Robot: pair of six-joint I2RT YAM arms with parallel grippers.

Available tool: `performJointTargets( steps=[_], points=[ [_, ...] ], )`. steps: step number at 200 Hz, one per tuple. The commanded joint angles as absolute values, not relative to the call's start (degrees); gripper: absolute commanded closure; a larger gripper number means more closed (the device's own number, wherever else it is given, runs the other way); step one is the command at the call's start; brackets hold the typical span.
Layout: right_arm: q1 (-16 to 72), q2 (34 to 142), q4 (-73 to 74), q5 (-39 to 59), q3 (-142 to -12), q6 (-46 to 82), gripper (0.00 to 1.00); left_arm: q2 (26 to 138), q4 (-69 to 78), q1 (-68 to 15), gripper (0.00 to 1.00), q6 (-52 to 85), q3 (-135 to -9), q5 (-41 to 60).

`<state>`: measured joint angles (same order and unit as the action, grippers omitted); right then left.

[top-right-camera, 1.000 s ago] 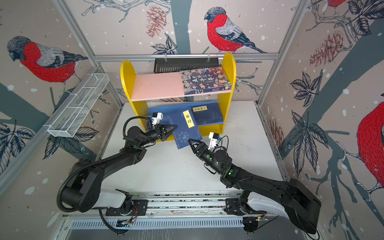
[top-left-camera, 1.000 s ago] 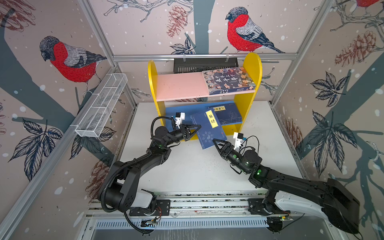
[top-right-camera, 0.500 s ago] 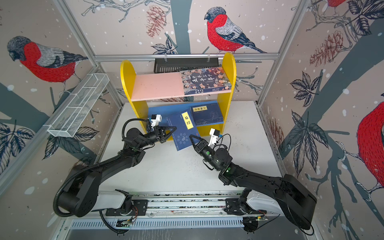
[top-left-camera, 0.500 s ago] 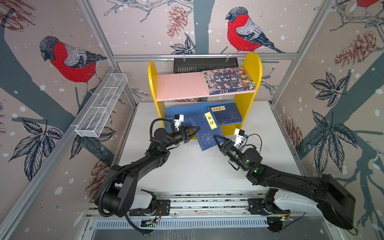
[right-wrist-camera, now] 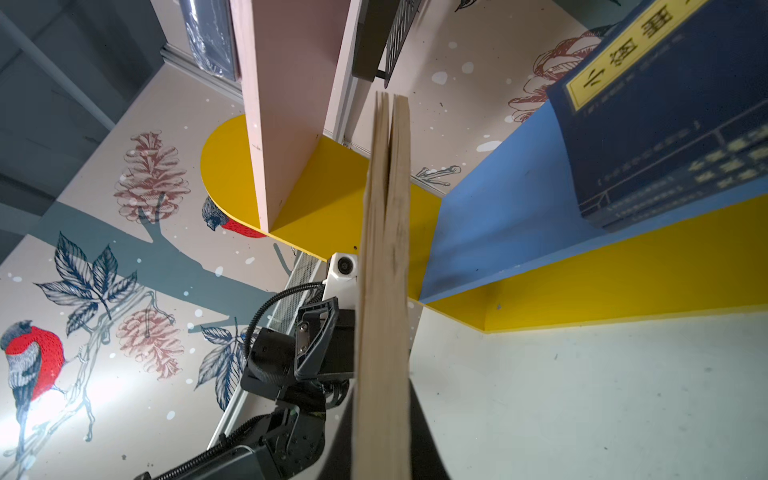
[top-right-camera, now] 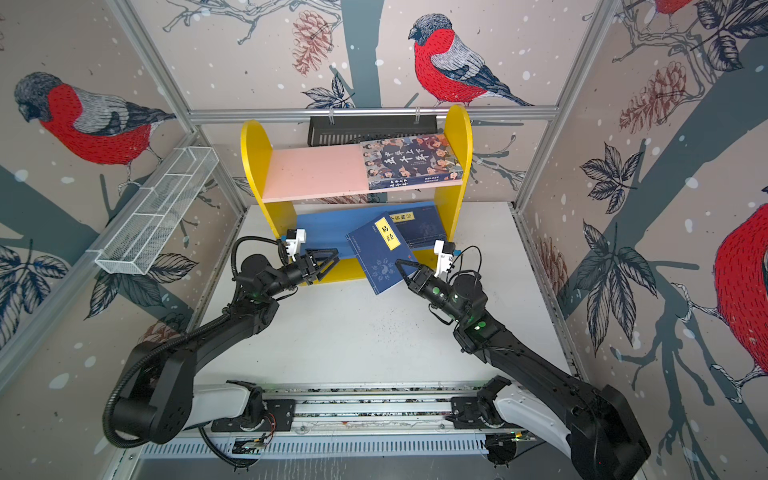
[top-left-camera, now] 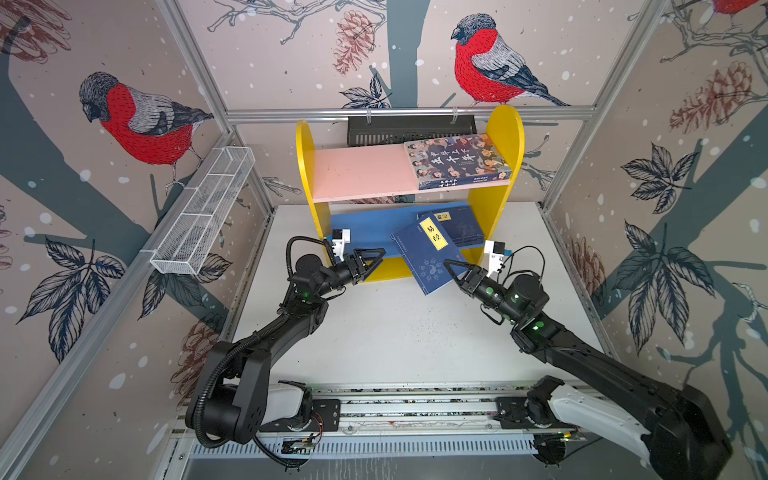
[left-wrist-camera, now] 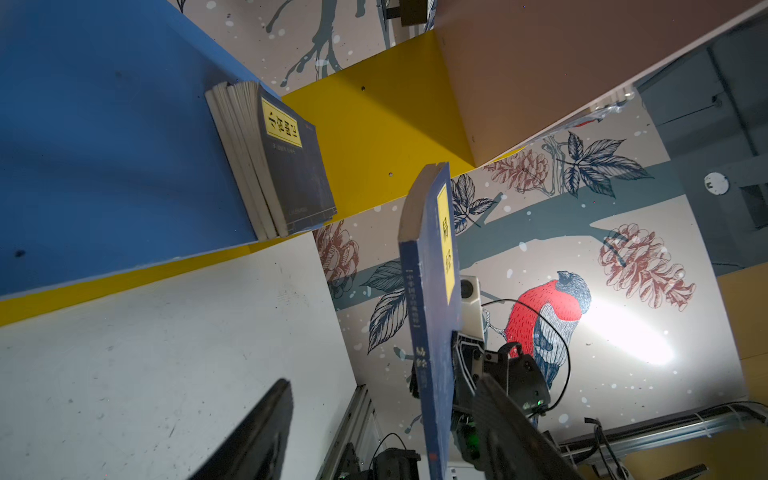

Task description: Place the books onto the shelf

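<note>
The shelf (top-left-camera: 305,166) (top-right-camera: 251,162) stands at the back of the table, with yellow sides, a pink upper board and a blue lower one. A colourful book (top-left-camera: 457,162) lies on the pink board. Thin navy books (top-left-camera: 461,224) (left-wrist-camera: 282,166) (right-wrist-camera: 648,124) are stacked on the blue board. My right gripper (top-left-camera: 449,266) (right-wrist-camera: 382,436) is shut on another navy book (top-left-camera: 428,257) (top-right-camera: 382,253) (left-wrist-camera: 432,291), held tilted before the lower board, its page edge (right-wrist-camera: 384,291) facing the right wrist camera. My left gripper (top-left-camera: 374,259) (left-wrist-camera: 382,432) is open just left of that book, not gripping it.
A white wire basket (top-left-camera: 203,216) hangs on the left wall. A black slotted tray (top-left-camera: 411,129) hangs behind the shelf. The white table (top-left-camera: 395,340) stretches from the shelf to the arms' rail (top-left-camera: 415,407) at the front.
My right gripper closed on the navy book's lower right corner. My left gripper then opened and let go of its left edge. The book sits slightly further right.
</note>
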<state>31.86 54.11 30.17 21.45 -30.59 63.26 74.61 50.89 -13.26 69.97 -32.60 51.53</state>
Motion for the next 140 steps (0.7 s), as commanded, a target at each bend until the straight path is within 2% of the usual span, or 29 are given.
performJointTargets(
  steps=[1,46,79,110,140],
  points=[
    [27.7,52.7,17.1,37.1,-33.5,54.0,0.99,74.6,50.8,-12.9,0.27,65.2,-33.5,56.6],
    [25.6,53.7,6.1,52.7,-37.8,45.0,0.99,75.2,51.2,-13.1,0.17,65.8,-35.1,62.0],
    [26.2,54.1,5.4,56.2,-39.7,43.6,0.99,74.5,49.9,-14.9,0.16,64.5,-35.2,65.5],
    [26.5,55.4,4.1,56.7,-41.3,42.2,0.99,72.7,51.1,-18.1,0.2,63.4,-34.9,68.6],
    [26.6,57.8,1.2,57.8,-43.2,39.2,0.99,71.7,50.4,-18.9,0.34,62.5,-34.6,69.6]
  ],
)
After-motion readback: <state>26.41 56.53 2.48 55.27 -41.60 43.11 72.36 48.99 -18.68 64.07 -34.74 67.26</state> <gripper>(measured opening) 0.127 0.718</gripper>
